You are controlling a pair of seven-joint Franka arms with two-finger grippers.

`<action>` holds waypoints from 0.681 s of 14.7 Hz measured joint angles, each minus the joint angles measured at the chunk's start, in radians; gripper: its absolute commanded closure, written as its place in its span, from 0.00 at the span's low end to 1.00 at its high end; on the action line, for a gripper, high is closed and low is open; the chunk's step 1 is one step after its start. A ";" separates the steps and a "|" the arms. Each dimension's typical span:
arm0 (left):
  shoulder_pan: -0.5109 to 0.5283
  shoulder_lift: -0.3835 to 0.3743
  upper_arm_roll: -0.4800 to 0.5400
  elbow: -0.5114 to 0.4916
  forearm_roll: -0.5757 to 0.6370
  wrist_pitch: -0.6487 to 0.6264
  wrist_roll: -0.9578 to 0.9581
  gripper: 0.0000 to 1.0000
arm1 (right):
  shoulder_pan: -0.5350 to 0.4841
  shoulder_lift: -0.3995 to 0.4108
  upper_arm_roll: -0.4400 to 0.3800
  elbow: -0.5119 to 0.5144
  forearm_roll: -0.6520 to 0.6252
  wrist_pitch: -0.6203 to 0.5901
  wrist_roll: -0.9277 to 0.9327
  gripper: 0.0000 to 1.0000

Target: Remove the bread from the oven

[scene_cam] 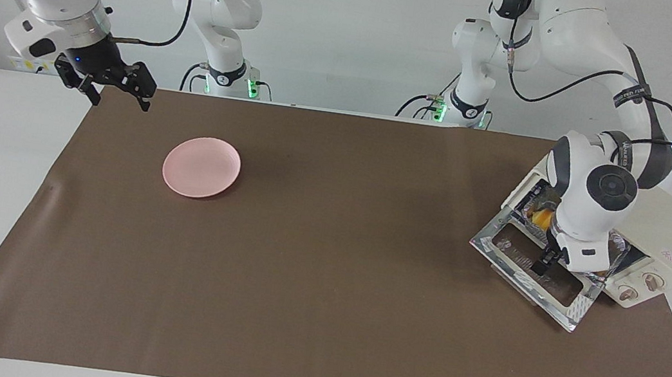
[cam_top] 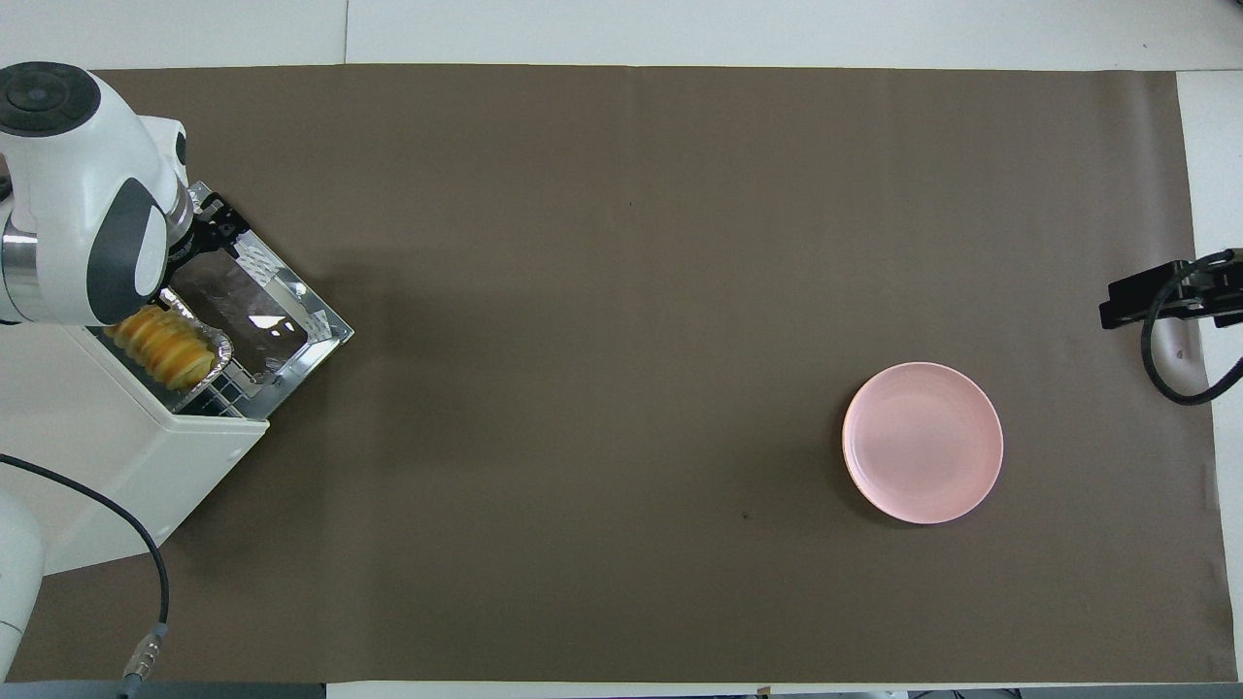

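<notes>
The cream-white oven [scene_cam: 667, 235] [cam_top: 146, 456] stands at the left arm's end of the table, and its glass door [scene_cam: 529, 272] [cam_top: 262, 316] lies folded down flat. The yellow-orange ridged bread [cam_top: 167, 351] [scene_cam: 541, 217] rests in a foil tray [cam_top: 221, 361] on the wire rack at the oven's mouth, half covered by my left wrist. My left gripper [scene_cam: 541, 265] [cam_top: 214, 231] hangs open over the door, just in front of the mouth, holding nothing. My right gripper [scene_cam: 107, 82] [cam_top: 1156, 296] waits open, raised above the mat's edge at the right arm's end.
A pink plate [scene_cam: 202, 167] [cam_top: 923, 443] lies on the brown mat [scene_cam: 322, 290] toward the right arm's end. Two knobs [scene_cam: 640, 287] sit on the oven's front beside the door. A black cable [cam_top: 146, 544] trails beside the oven.
</notes>
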 measured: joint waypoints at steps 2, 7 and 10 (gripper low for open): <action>-0.002 -0.005 -0.001 -0.019 0.001 0.008 -0.011 0.00 | 0.000 0.000 0.000 0.000 0.000 0.000 0.000 0.00; -0.004 -0.007 -0.004 -0.071 0.002 0.056 -0.025 0.14 | 0.000 0.000 0.000 0.000 0.000 0.000 0.000 0.00; -0.005 -0.010 -0.005 -0.079 0.003 0.069 -0.027 0.69 | 0.000 0.000 0.000 0.000 0.000 0.000 0.000 0.00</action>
